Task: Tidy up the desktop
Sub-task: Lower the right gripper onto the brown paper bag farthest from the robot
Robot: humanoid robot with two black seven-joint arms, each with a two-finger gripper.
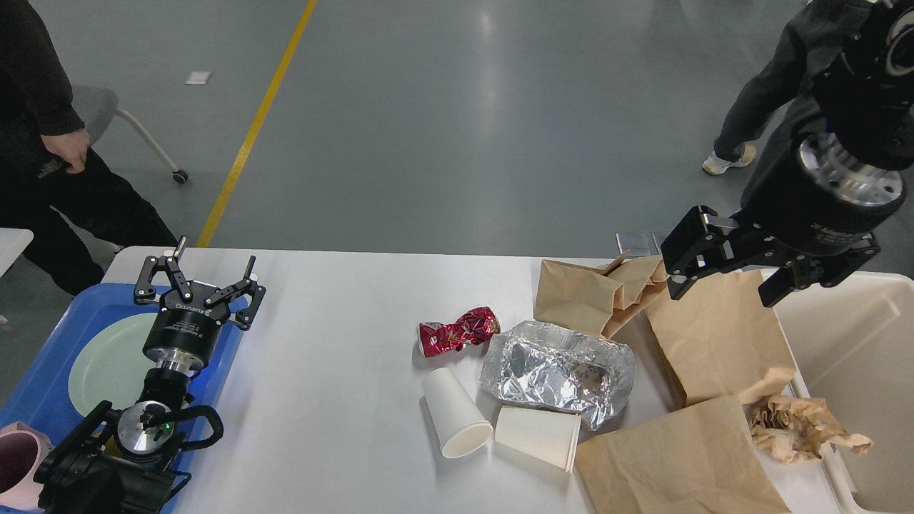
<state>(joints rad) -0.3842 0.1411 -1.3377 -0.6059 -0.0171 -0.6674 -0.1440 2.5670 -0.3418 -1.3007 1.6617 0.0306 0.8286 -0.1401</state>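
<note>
White desktop (335, 371), crushed red can (457, 332), lettering unreadable

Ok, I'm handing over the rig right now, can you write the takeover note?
Left gripper: open, empty, above the blue tray.
Right gripper: open, empty, over the brown paper bags by the cream bin.
On the desktop: crushed red can, foil, two paper cups, crumpled paper.
Done: nothing evident. Left: all of it.
</note>
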